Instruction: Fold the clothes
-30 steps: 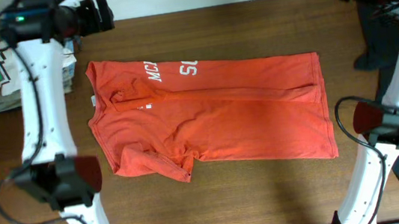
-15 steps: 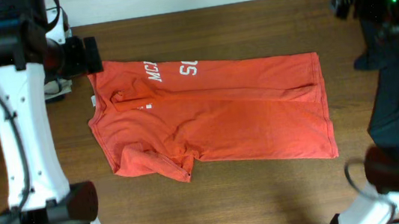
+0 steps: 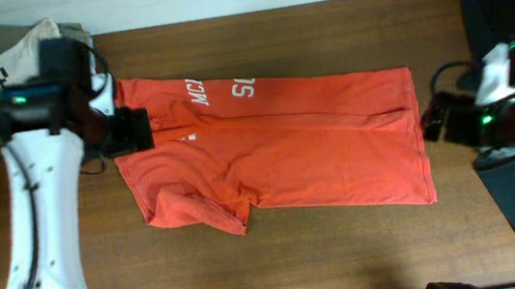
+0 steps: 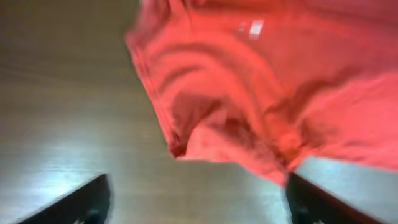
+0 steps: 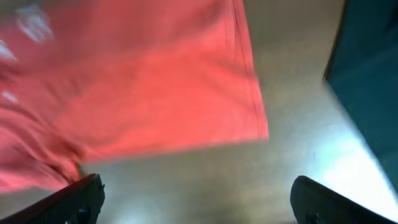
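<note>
The red-orange T-shirt [image 3: 277, 147] lies spread on the wooden table, folded lengthwise, with white lettering near its top edge and a crumpled sleeve at its lower left. It also shows in the left wrist view [image 4: 261, 81] and the right wrist view [image 5: 137, 81]. My left gripper [image 3: 129, 130] hovers over the shirt's left, collar end; in its wrist view [image 4: 198, 202] the fingers are wide apart and empty. My right gripper [image 3: 435, 119] is just off the shirt's right hem; in its wrist view [image 5: 196, 199] the fingers are wide apart and empty.
A pile of folded olive and white pieces [image 3: 5, 66] sits at the table's back left corner. A dark navy garment [image 3: 505, 9] lies at the right edge and shows in the right wrist view [image 5: 367, 68]. Bare wood [image 3: 347, 251] runs along the front.
Both arms have swung down from the back of the table toward the shirt: the left to its collar end, the right to its right hem. The shirt has not moved.
</note>
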You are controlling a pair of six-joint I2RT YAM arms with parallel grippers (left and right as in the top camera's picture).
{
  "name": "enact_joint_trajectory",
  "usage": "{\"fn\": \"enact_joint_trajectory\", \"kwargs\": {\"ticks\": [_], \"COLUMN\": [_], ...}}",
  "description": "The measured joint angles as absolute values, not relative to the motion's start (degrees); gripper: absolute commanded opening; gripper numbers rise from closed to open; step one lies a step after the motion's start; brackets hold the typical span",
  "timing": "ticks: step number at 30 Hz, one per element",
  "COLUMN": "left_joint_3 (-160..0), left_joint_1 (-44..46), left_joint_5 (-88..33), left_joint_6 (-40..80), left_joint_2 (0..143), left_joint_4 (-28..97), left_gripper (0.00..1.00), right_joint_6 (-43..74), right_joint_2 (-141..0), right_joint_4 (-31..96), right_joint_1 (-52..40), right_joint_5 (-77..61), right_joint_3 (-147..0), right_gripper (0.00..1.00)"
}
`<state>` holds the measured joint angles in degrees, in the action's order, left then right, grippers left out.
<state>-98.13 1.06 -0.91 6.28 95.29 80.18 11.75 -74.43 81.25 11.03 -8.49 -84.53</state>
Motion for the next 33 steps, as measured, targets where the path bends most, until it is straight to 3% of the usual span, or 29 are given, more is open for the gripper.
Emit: {"fn": "enact_joint_trajectory", "kwargs": {"ticks": [4,7,9,20,23,29,33], "left_joint_3": [-81.82,-74.19,-70.5,-67.53,-67.33,-67.22,-67.48], "left_joint_1": [1.06,1.06,1.06,1.06,1.06,1.06,1.06], "left_joint_5": [-1.89,-3.03,-3.4,-5.5,-6.98,-8.25,-8.43], "left_joint_6": [5.19,3.75,2.31,-2.85,-3.09,-3.55,-3.73], "left_joint_2": [96.07,96.12,96.12,103.66,106.59,107.57,107.57], "left_joint_4": [69.21,61.63,56.95,50.24,50.09,50.06,51.13], "left_gripper": [0.79,0.66,0.65,0.63,0.49,0.03,0.01], "right_joint_6": [11.79,11.81,11.68,11.33,11.33,11.35,11.35], "right_joint_2": [-75.07,-75.07,-75.07,-75.07,-75.05,-75.07,-75.07], "right_joint_4": [74.5,69.97,67.81,66.96,66.92,66.52,65.95], "right_joint_1": [11.03,11.03,11.03,11.03,11.03,11.03,11.03], "right_joint_5": [-9.3,-11.11,-13.1,-15.81,-15.81,-15.84,-15.99], "right_joint_3": [-73.36,-67.42,-64.75,-63.42,-63.42,-63.42,-63.42], "right_gripper": [0.99,0.99,0.99,0.99,0.99,0.99,0.99]}}
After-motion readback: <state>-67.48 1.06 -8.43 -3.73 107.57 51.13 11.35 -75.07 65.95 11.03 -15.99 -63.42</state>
